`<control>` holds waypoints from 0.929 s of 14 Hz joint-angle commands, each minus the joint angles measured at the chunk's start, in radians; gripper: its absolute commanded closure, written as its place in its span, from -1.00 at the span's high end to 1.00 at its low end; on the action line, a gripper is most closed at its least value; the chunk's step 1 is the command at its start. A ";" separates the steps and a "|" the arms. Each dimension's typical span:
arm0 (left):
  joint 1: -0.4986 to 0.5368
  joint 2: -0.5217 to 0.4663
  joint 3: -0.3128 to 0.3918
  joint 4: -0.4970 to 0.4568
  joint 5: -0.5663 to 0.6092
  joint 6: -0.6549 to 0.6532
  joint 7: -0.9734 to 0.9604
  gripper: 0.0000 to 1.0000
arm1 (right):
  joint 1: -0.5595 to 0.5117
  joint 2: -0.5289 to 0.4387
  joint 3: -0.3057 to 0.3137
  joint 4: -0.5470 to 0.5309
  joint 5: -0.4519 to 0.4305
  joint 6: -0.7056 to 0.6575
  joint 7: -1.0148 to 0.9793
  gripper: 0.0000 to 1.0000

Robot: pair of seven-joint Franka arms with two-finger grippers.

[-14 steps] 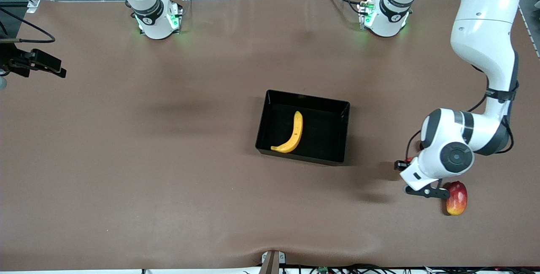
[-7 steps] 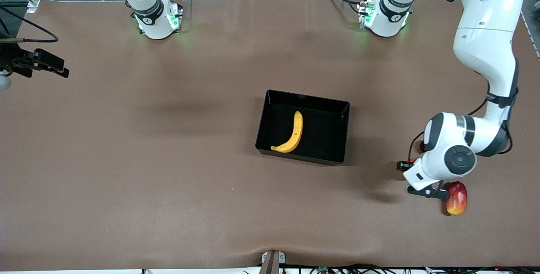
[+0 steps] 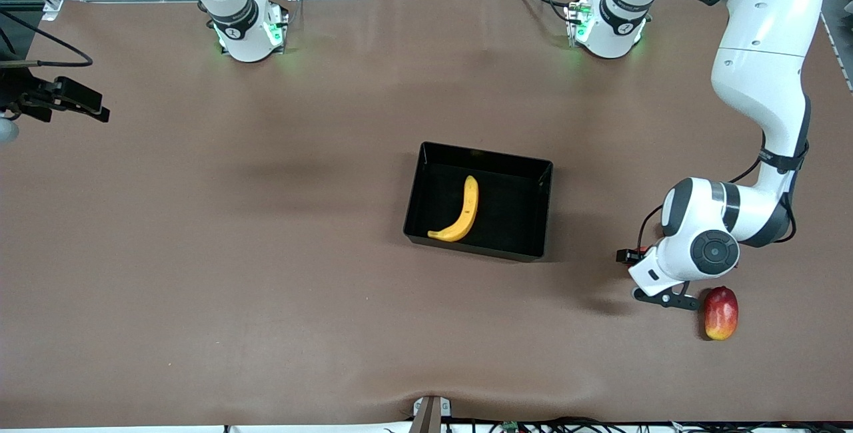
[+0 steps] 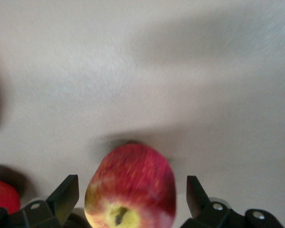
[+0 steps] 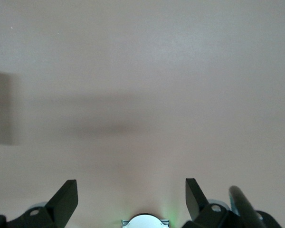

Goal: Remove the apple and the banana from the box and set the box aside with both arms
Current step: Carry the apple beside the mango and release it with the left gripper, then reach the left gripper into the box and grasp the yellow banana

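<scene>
The apple (image 3: 721, 313) lies on the table (image 3: 266, 300), out of the box (image 3: 541, 206), to the right of it in the front view, well in from the table's corner and near edge. The left gripper (image 4: 132, 183) stands around it with jaws spread wide, a finger on each side and clear space between each finger and the fruit; it grips nothing.

The step in hand looks to be the grasp. It would go best as a straight descent, toward the table, with the jaws kept wide until the fingertips are low around the fruit. Any sideways drift could nudge a round apple and set it rolling toward the table's edge.

The banana (image 3: 460, 213) lies in the box, curved, one tip close to the wall nearest the front camera. The box sits at the middle of the table.

Once the left gripper is clear, the banana looks to be next. A grasp across its middle, away from the walls, should serve.

The right gripper (image 5: 131, 187) waits open and empty over bare table at the right arm's end.
</scene>
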 commanded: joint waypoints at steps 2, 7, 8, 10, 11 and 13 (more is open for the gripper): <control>-0.029 -0.115 -0.063 -0.005 -0.008 -0.033 -0.002 1.00 | 0.004 0.001 0.000 0.004 0.002 -0.009 0.011 1.00; -0.031 -0.195 -0.271 -0.016 -0.008 -0.165 -0.241 1.00 | 0.002 0.001 0.000 0.004 0.002 -0.010 0.011 1.00; -0.049 -0.187 -0.322 -0.019 0.005 -0.169 -0.328 1.00 | 0.002 0.001 0.000 0.003 0.002 -0.010 0.011 1.00; -0.164 -0.166 -0.333 -0.012 0.012 -0.160 -0.459 1.00 | 0.002 0.002 0.000 0.003 0.002 -0.010 0.011 1.00; -0.204 -0.142 -0.333 -0.008 0.011 -0.156 -0.470 1.00 | 0.000 0.002 0.000 0.003 0.002 -0.010 0.010 1.00; -0.307 -0.094 -0.329 -0.002 0.017 -0.073 -0.492 1.00 | -0.001 0.002 0.000 0.004 0.002 -0.010 0.010 1.00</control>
